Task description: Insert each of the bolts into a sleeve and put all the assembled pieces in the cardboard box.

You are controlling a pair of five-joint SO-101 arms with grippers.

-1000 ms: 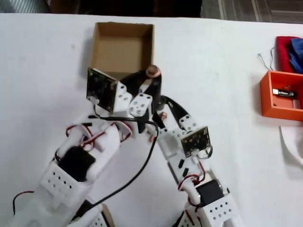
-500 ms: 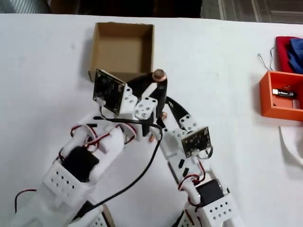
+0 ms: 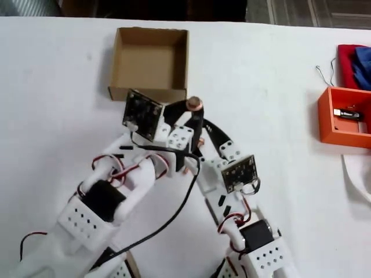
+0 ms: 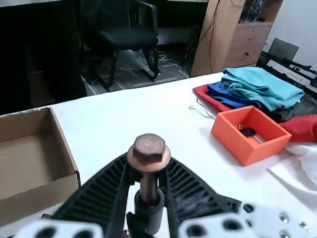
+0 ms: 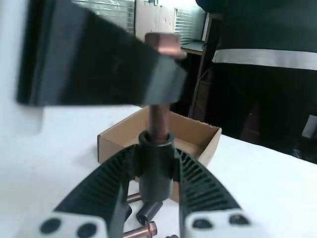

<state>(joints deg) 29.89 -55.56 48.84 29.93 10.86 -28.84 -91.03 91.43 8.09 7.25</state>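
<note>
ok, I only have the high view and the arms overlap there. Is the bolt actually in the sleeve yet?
Observer: Partly. The right wrist view shows the bolt entering the sleeve, with its head well above the sleeve's top.
Operator: Who holds what?
Observer: The left pincer is shut on the bolt just under the head, and the right pincer is shut on the sleeve.
Operator: Any parts left to do?
Observer: Yes. A spare sleeve and a loose bolt lie on the table under the right pincer, in front of the cardboard box.
</note>
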